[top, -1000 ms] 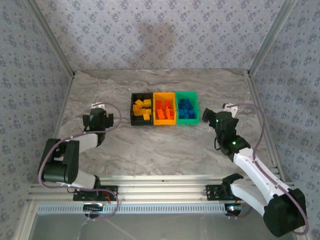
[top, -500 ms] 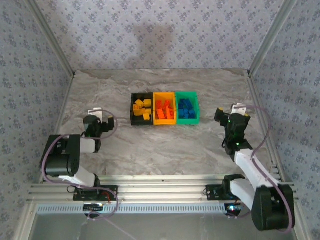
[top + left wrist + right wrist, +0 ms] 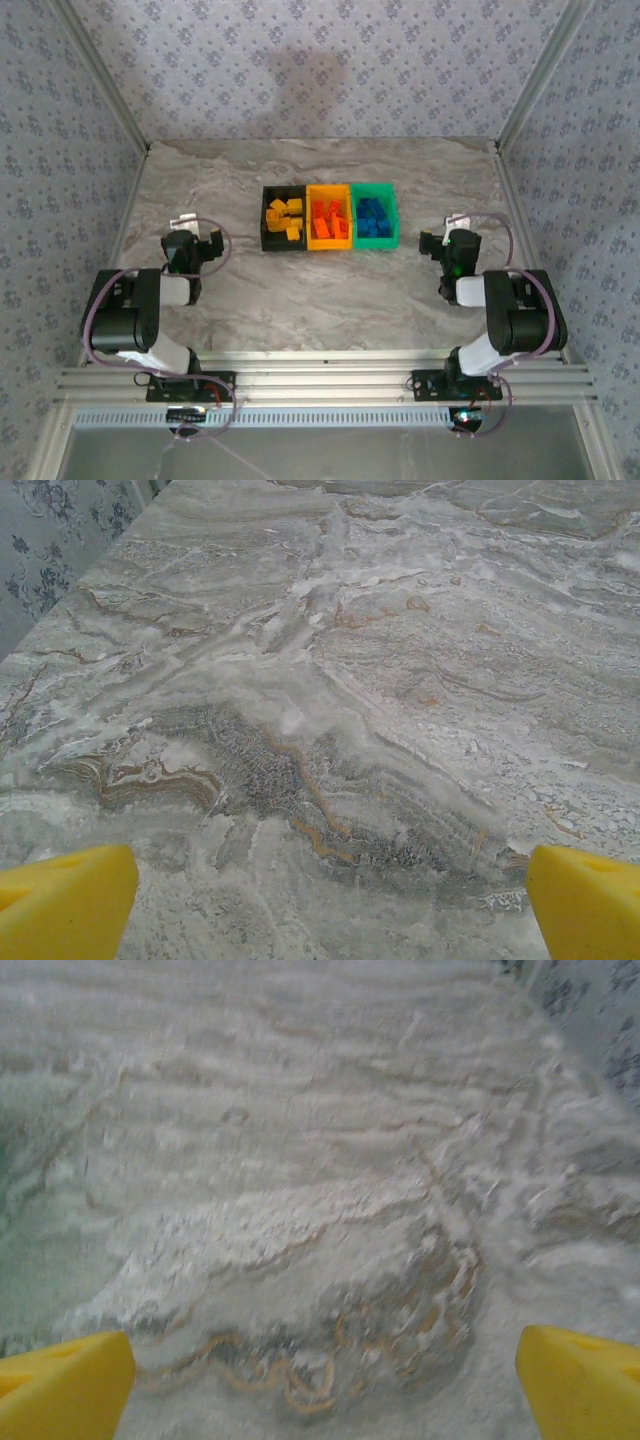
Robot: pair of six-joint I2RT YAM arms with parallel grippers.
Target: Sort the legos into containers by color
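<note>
Three joined containers stand mid-table: a black bin (image 3: 265, 225) with yellow legos (image 3: 283, 217), a yellow-orange bin (image 3: 329, 242) with red-orange legos (image 3: 330, 219), and a green bin (image 3: 392, 218) with blue legos (image 3: 373, 218). My left gripper (image 3: 188, 249) rests low at the left, well away from the bins. My right gripper (image 3: 447, 247) sits low to the right of the green bin. Both are open: the left wrist view has yellow fingertips (image 3: 65, 900) far apart over bare marble, and the right wrist view has its fingertips (image 3: 580, 1385) likewise with nothing between.
The marble tabletop (image 3: 330, 290) has metal frame posts at its left edge (image 3: 135, 215) and right edge (image 3: 510, 200). Patterned walls enclose the back and sides. Both arms are folded back near their bases at the near rail (image 3: 320, 385).
The right arm has pulled back toward its base and folded down. The right gripper swung out to the right, then settled lower; the left gripper barely moved. The legos stayed in the bins.
</note>
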